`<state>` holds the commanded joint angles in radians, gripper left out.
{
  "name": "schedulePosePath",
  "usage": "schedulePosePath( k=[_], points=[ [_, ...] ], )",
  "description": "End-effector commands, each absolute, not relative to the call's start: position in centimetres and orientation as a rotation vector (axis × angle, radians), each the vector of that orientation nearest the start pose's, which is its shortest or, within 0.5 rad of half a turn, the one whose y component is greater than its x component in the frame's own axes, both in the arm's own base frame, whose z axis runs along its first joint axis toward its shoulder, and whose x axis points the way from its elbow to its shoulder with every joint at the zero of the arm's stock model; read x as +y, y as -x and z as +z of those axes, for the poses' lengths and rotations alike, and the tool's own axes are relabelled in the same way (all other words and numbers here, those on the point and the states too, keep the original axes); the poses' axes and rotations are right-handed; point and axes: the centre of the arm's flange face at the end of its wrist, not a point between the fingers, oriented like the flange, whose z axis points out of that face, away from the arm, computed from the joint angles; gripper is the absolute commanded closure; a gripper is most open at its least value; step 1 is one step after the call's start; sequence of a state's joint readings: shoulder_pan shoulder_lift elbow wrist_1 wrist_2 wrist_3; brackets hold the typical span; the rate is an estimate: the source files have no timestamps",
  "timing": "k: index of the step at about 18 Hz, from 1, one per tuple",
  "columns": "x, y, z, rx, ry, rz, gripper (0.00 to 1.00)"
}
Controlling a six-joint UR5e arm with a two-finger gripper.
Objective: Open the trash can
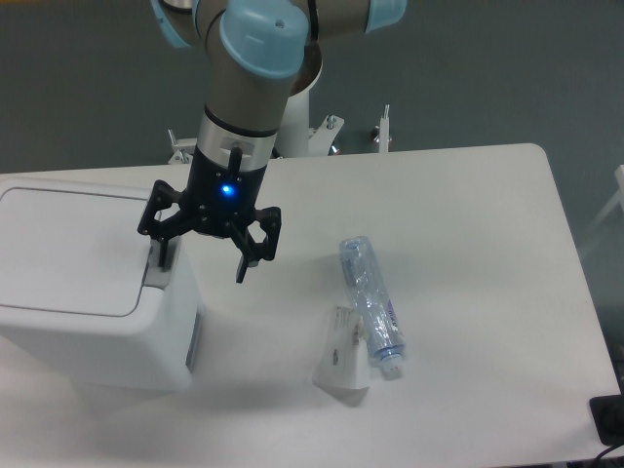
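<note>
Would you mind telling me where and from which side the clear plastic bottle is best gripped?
Grip the bottle across its mid-body, coming from above with the pincer fingers either side of its width. It lies flat on the table, its cap end beside a white paper piece.

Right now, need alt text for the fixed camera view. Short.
A robot arm's open black gripper hangs over the right edge of a closed white trash can, one finger at its grey push-button tab. To the right, on the white table, lie a clear plastic bottle and a small white package.
</note>
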<state>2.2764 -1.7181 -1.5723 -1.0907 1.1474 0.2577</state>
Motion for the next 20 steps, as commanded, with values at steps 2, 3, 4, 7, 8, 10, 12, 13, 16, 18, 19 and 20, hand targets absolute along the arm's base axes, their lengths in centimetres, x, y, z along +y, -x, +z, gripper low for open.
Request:
schedulePosePath(
  k=[2, 3, 4, 7, 8, 10, 12, 13, 16, 18, 19, 20],
  points=[
    [55.1, 24.0, 47.2, -0.493, 2.594, -0.296, 0.0],
    [55.1, 24.0, 47.4, -0.491, 2.591, -0.294, 0.0],
    [55.1, 24.0, 47.6, -0.489, 2.588, -0.291, 0.0],
    [55.2, 24.5, 49.3, -0.479, 2.559, -0.265, 0.0],
    [55.1, 25.3, 50.0, -0.487, 2.544, -0.247, 0.0],
    [53.5, 29.1, 51.3, -0.546, 2.493, -0.192, 0.0],
    [52.0, 31.9, 51.7, -0.585, 2.461, -0.15, 0.0],
    [51.2, 33.8, 51.0, -0.603, 2.463, -0.137, 0.0],
    [49.2, 38.6, 48.3, -0.61, 2.491, -0.109, 0.0],
    [47.9, 41.4, 46.8, -0.602, 2.508, -0.093, 0.0],
    [47.3, 42.8, 45.8, -0.593, 2.519, -0.088, 0.0],
    [46.8, 44.3, 44.7, -0.565, 2.538, -0.079, 0.0]
  ],
)
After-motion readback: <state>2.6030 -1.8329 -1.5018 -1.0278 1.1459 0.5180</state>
